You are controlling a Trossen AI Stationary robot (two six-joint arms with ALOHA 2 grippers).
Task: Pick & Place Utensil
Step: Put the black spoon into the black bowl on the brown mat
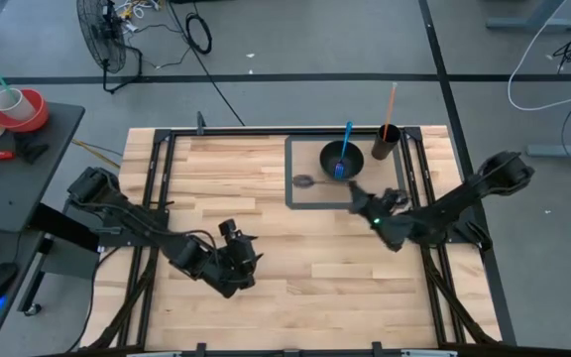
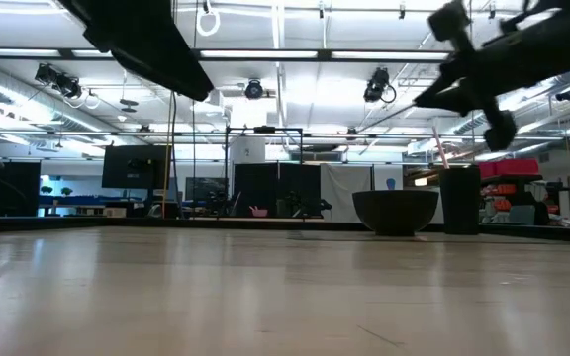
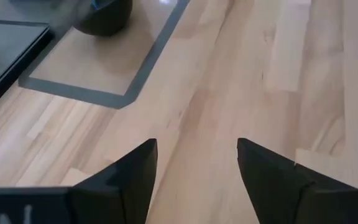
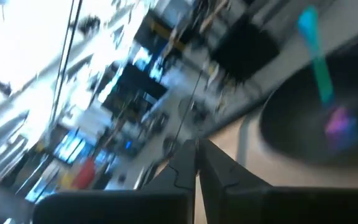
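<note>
**Right claw closed near the bowl, left claw parted over bare wood**

While its two fingers are pressed together with nothing between them, the right claw (image 1: pixel 358 188) hangs just beside the near edge of the black bowl (image 1: pixel 342 157), tilted up off the tabletop (image 1: pixel 295 278). In the right wrist view the claw (image 4: pixel 196 163) shows its fingers meeting along a thin seam, with the bowl (image 4: pixel 309 130) ahead of them. From there the right arm runs back across the grey-bordered mat (image 1: pixel 310 196) to its base at the right edge of the tabletop. In the low view this claw (image 2: pixel 498 124) hangs well above the wood, over the bowl (image 2: pixel 395 211).

Over on the left, the left claw (image 1: pixel 238 260) sits low over the middle of the tabletop, well apart from the mat. Its fingers (image 3: pixel 132 177) stand partly spread, bare planks between them and nothing held. Its arm folds back toward the left edge.

A blue utensil (image 1: pixel 344 149) stands in the bowl, its handle leaning out over the far rim; the right wrist view shows the handle (image 4: pixel 316 53) as turquoise, with a purplish patch at its foot inside the bowl. A dark spoon (image 1: pixel 303 181) lies flat on the mat just beside the bowl. A dark cup (image 1: pixel 386 141) stands at the mat's far right corner with an orange stick (image 1: pixel 393 103) rising from it.
</note>
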